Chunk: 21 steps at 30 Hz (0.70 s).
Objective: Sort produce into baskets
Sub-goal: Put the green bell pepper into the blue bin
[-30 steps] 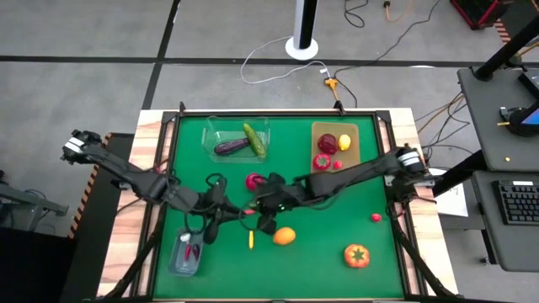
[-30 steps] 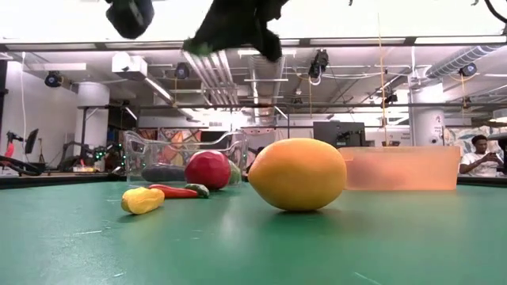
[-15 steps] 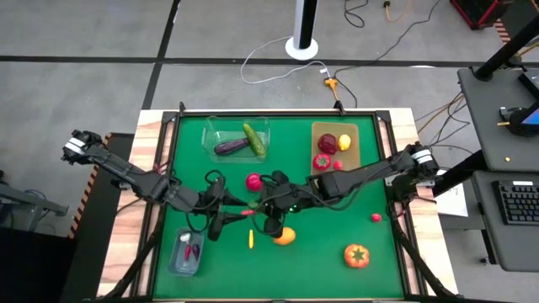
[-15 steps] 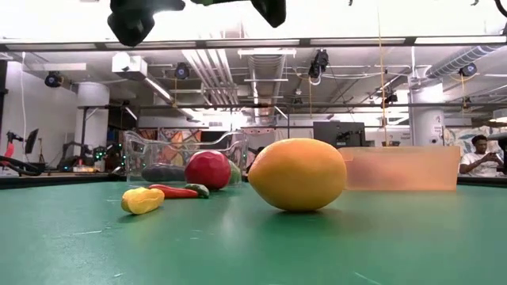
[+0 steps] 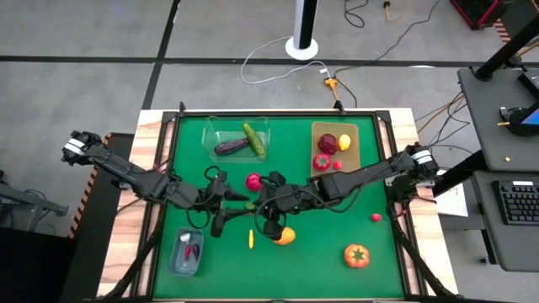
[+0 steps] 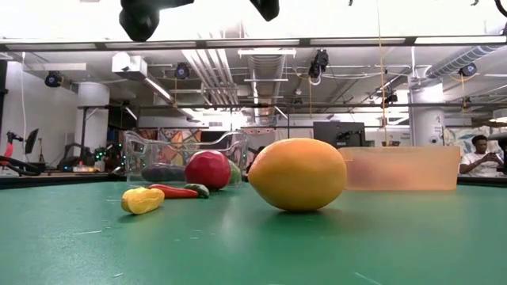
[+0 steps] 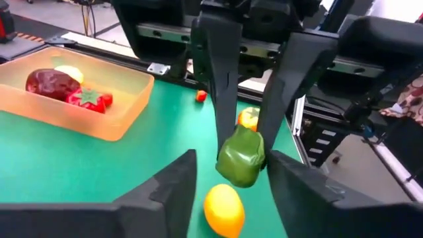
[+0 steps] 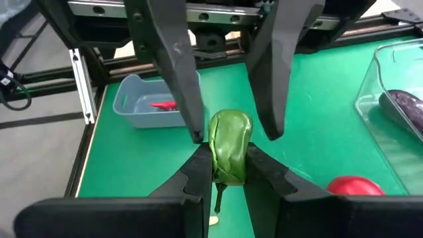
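Observation:
My right gripper (image 8: 229,151) is shut on a green toy pepper (image 8: 229,142), held up over the middle of the green mat (image 5: 387,269). My left gripper (image 7: 231,158) is open. Its two fingers (image 8: 173,79) stand on either side of the pepper's free end without touching it. In the high view the two grippers meet near the table's middle, the left gripper (image 5: 237,205) facing the right gripper (image 5: 256,205). An orange fruit (image 5: 285,236) lies on the mat just below them. My right gripper pinches the green pepper's two sides (image 8: 228,168) between its two fingers (image 8: 198,175). The fingers slant down from the table's right. The pepper lies nearly level between them, lifted clear of the mat. The hold also shows in the left wrist view (image 7: 241,155).
A clear tub (image 5: 212,133) at the far left holds an eggplant and a cucumber. An orange plastic tub at the far right holds red and yellow fruits. A bluish tub (image 5: 177,261) holds a red chilli. A red fruit (image 5: 253,180), a yellow chilli (image 5: 251,240), a tomato (image 5: 356,255) and a small red fruit (image 5: 376,217) lie loose.
My right gripper has gone up with the pepper and now shows only at the top edge of the low view. My left gripper has hardly moved and is still close to the right gripper.

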Each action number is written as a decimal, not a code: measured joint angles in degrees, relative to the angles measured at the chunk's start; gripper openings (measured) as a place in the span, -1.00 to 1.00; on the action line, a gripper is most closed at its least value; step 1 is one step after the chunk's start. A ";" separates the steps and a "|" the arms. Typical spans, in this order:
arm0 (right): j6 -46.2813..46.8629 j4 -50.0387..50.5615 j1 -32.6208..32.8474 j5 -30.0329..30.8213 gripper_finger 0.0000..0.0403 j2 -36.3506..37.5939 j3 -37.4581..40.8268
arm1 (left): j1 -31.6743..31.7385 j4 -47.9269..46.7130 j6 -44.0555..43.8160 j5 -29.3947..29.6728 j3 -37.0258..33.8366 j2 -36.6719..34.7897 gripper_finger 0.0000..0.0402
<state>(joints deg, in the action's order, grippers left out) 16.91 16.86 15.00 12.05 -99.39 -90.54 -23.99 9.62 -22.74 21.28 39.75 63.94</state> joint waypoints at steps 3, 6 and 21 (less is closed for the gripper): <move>-0.24 -0.07 0.00 0.04 -0.71 0.00 0.00 | 0.00 0.42 0.10 0.37 0.00 -0.02 -0.37; -0.89 -0.11 -0.02 0.10 -0.71 0.00 0.00 | 0.00 0.34 0.63 0.41 0.00 -0.02 -0.58; 2.79 1.47 -0.15 -0.02 -0.16 0.01 0.00 | 0.00 -5.40 -1.87 -0.92 0.32 -1.27 -0.94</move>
<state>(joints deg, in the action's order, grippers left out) 19.70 18.33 14.85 12.03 -99.39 -90.54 -23.99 4.23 -24.61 20.36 40.06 62.68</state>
